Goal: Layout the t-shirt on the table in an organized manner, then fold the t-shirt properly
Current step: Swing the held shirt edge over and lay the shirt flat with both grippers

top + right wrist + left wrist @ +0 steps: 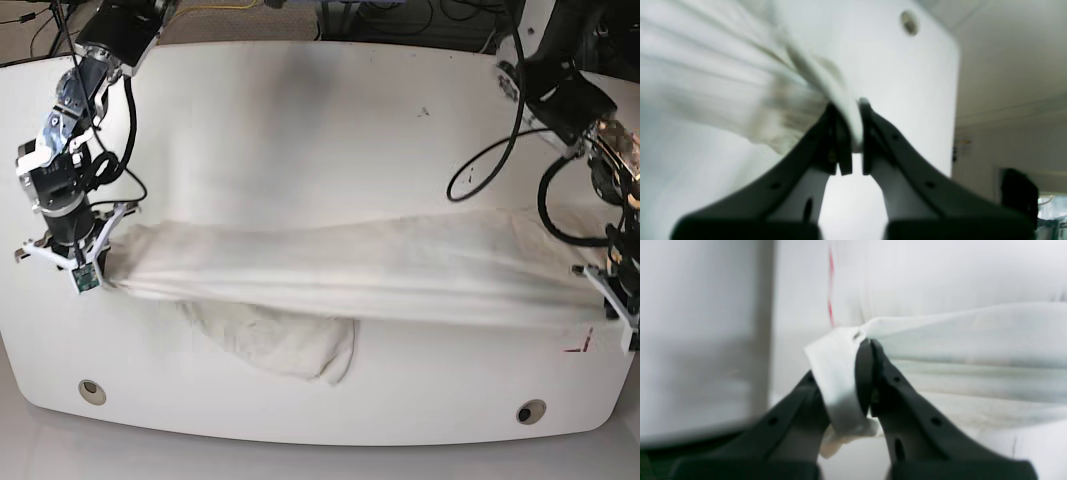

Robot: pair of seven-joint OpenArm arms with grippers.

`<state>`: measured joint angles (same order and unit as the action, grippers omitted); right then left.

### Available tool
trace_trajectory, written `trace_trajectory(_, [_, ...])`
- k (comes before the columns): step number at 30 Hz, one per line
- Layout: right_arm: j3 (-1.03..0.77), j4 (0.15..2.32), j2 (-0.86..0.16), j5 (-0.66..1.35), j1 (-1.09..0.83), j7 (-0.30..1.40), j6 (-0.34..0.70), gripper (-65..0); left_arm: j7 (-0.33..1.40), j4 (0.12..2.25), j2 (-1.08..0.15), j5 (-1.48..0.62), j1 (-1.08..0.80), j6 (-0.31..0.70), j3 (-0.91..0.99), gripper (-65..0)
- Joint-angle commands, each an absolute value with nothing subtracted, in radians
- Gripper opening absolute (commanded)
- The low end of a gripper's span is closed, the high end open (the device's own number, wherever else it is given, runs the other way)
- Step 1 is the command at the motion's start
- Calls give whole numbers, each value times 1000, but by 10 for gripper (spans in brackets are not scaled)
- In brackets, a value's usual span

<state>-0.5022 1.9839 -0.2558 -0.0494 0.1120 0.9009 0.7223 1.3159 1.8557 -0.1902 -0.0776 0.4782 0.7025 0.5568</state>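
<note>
The white t-shirt (350, 265) is pulled into a long taut band across the table (300, 120), print hidden. A loose flap (290, 345) of it sags toward the front edge. My right gripper (92, 262) at the band's left end is shut on a bunched edge of the t-shirt (723, 83), pinched between its fingertips (864, 110). My left gripper (606, 290) at the right end is shut on a corner of the t-shirt (957, 340), with cloth wrapped over one finger (864, 373). Both wrist views are motion-blurred.
Two grommet holes (92, 390) (531, 411) sit near the table's front edge, and the left one shows in the right wrist view. Red tape marks (578, 345) lie near the left gripper. Black cables (480, 165) trail over the table's far right.
</note>
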Motion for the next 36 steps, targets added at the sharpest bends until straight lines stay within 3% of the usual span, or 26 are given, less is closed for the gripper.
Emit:
trace_trajectory(1, [-495, 1986, -298, -73, 189, 892, 698, -623, 1299, 1873, -208, -58, 582, 698, 529, -632])
trace_trajectory(10, [-355, 1985, -433, -73, 397, 903, 698, -623, 1330, 1808, -193, -62, 909, 698, 453, -631])
trace_trajectory(19, [-243, 1988, -556, -71, 679, 1013, 698, -623, 1353, 1560, -209, -62, 1309, 698, 449, -629])
trace_trajectory(28, [-124, 1986, -642, -71, 885, 1032, 698, -623, 1349, 1330, -208, -62, 1309, 698, 449, -629])
trace_trajectory(36, [-79, 1989, -664, -73, 935, 1032, 698, -623, 1356, 1305, -208, -64, 1309, 698, 450, -629])
